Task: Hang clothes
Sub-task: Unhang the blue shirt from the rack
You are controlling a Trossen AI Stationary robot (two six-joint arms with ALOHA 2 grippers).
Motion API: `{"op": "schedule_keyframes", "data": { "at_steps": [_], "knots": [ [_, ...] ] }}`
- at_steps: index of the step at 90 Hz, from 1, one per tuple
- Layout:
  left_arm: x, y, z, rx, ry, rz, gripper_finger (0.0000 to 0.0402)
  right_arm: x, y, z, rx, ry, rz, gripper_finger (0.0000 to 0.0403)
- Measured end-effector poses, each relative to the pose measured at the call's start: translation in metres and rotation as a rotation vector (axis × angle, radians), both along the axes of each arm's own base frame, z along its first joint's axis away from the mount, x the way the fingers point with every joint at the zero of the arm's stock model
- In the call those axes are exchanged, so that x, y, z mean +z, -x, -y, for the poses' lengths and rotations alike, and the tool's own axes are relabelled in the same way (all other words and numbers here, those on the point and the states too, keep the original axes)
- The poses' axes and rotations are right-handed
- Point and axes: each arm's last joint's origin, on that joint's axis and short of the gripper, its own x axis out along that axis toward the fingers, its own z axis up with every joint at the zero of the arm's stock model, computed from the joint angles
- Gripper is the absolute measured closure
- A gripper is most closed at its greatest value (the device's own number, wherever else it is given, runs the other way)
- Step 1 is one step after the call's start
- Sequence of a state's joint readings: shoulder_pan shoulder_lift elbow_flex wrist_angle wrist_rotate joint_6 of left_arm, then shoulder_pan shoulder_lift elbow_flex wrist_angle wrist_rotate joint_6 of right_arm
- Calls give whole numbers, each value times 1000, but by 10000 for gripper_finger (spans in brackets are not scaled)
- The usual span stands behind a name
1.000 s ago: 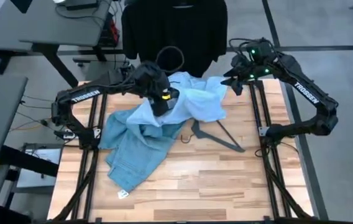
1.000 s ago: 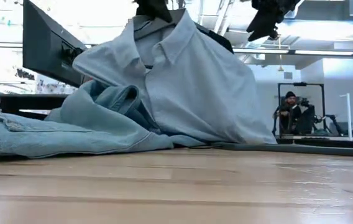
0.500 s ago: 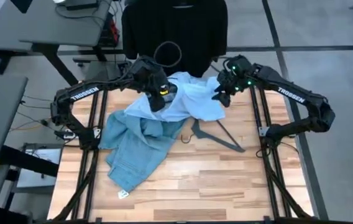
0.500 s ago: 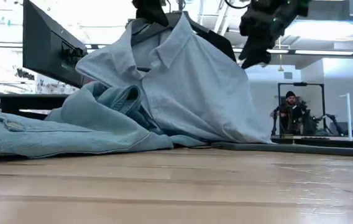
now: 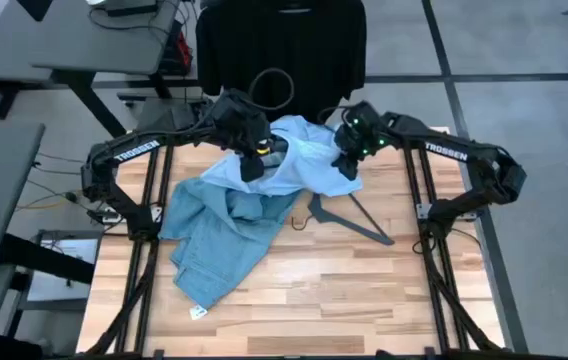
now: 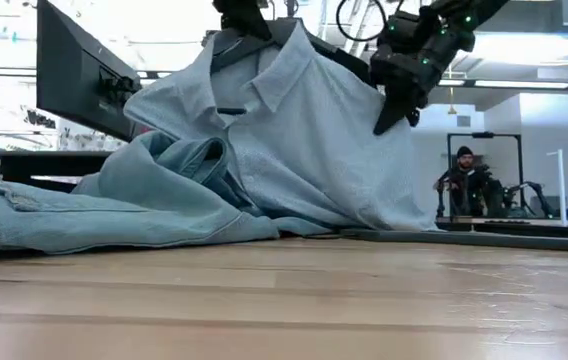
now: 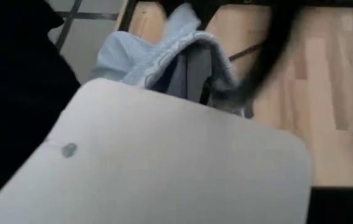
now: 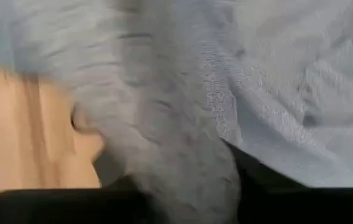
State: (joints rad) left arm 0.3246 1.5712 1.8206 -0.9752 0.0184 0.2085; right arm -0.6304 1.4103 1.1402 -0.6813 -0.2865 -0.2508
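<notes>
The wooden bench stands in an open workshop, with a black t-shirt already hanging at its far edge and, beyond the bench in the low view, a person sitting far away. On the bench the jeans lie in a heap toward the left side, and the pale shirt partly covers them. The left pincer holds up a dark hanger inside the shirt's collar, so the shirt rises like a tent in the low view. What has changed in the last second is the right arm: its pincer was up and apart at the far right corner, and now it has come inward and down to the right edge of the shirt, touching the fabric. I cannot tell if its fingers are apart or closed. Another dark hanger lies on the bench just beside the shirt, not yet used. I think the right arm is about to take the shirt's shoulder, so it can pull the shirt into place on the hanger already inside it.
</notes>
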Motion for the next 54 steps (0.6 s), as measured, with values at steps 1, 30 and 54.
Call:
{"op": "schedule_keyframes", "data": {
  "at_steps": [1, 30, 54],
  "knots": [
    [0, 1, 0, -3, 0, 0, 374, 0, 0, 0, 5, 6, 0, 347],
    [21, 39, 15, 14, 21, 3, 374, 17, 44, 20, -269, 44, -54, 392],
    [36, 71, 22, 64, -23, 9, 374, 27, 86, 39, -334, -28, 45, 399]
  ]
}}
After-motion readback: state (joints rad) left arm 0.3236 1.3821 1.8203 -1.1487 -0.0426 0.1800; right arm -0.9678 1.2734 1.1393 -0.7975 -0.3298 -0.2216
